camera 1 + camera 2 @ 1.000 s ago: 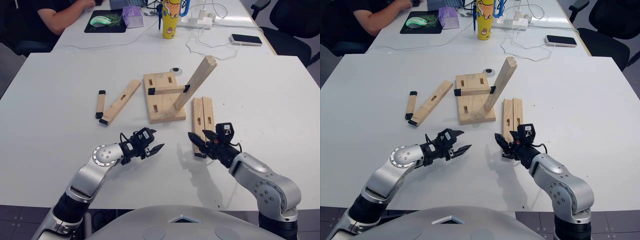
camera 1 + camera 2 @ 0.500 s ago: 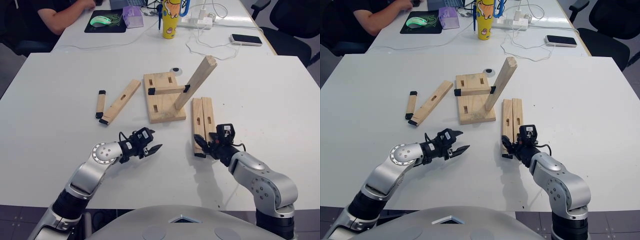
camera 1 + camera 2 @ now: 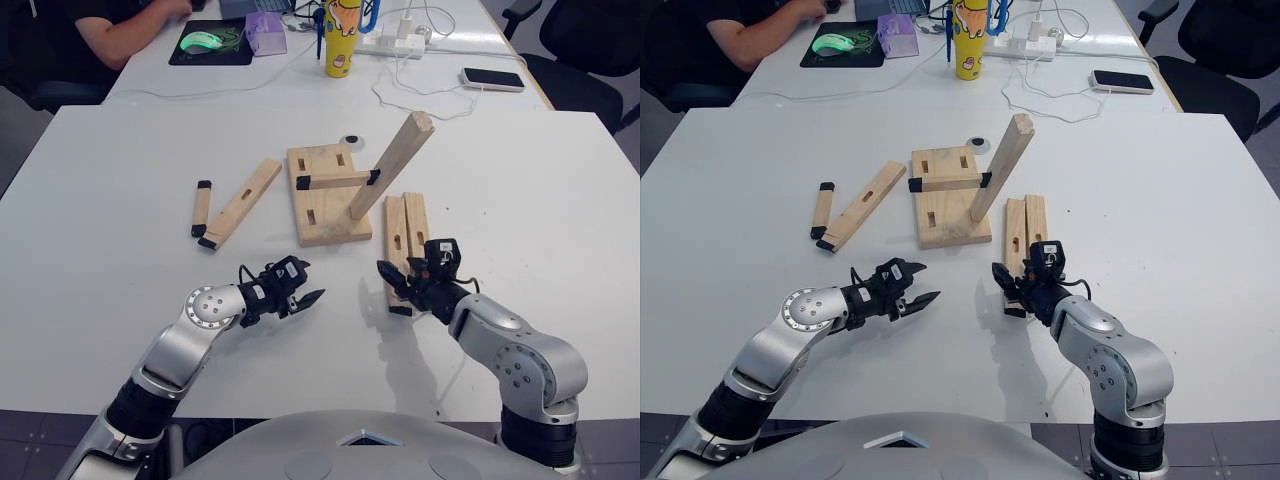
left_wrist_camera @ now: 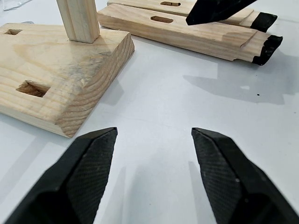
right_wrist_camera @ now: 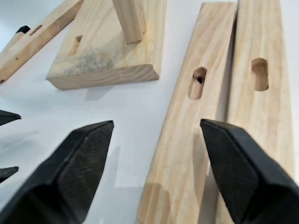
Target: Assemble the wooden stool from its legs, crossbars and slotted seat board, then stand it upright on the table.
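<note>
Loose legs point(image 3: 405, 235) lie side by side on the counter point(image 3: 120, 200), just right of the seat board point(image 3: 322, 225). Their long axis runs straight away from the right gripper point(image 3: 402, 280), the nearer one, whose spread fingers flank the inner leg's near end. The left gripper point(image 3: 316, 281), likewise spread and empty, hovers in front of the seat board. No marking on the wood is legible.

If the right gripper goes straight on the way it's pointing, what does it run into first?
Probably the slotted leg nearer the seat board: the open right gripper points along it, close to its near end. Its height above the wood is unclear.
</note>
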`<action>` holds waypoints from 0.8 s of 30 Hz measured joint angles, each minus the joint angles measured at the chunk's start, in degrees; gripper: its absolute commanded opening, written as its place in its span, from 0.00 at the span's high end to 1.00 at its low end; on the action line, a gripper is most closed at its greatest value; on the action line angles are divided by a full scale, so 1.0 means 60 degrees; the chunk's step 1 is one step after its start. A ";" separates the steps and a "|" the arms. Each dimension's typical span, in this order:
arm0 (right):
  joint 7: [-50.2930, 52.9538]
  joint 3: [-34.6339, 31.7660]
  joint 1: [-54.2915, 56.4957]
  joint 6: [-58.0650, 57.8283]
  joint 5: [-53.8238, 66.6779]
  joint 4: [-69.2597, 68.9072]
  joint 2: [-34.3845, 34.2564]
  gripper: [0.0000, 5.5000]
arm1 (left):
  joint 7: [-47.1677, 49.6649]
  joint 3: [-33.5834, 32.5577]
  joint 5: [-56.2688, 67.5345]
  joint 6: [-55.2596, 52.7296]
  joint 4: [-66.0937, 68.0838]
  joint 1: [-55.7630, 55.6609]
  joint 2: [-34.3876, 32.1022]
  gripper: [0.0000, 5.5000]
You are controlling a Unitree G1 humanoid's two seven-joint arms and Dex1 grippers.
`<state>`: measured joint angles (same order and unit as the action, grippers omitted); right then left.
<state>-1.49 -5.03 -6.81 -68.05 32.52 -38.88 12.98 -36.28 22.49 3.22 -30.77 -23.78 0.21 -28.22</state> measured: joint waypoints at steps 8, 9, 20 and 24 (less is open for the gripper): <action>-0.0001 0.0049 -0.0076 -0.0255 -0.0036 -0.0036 -0.0089 0.37 | 0.0010 0.0082 -0.0025 -0.0005 0.0045 0.0014 -0.0023 0.46; 0.0000 0.0062 -0.0077 -0.0319 -0.0086 -0.0067 -0.0071 0.37 | 0.0008 0.0082 -0.0024 -0.0015 0.0044 0.0013 -0.0024 0.46; -0.0084 0.0057 -0.0075 -0.0397 -0.0370 -0.0103 0.0145 0.37 | 0.0003 0.0073 -0.0009 -0.0029 0.0044 0.0009 -0.0045 0.46; -0.0100 0.0089 -0.0054 -0.0464 -0.0414 -0.0104 0.0158 0.37 | 0.0008 0.0073 -0.0007 -0.0034 0.0044 0.0010 -0.0043 0.46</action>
<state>-2.09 -4.50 -7.13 -70.83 30.03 -39.50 13.93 -36.24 22.93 3.18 -30.98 -23.51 0.27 -28.47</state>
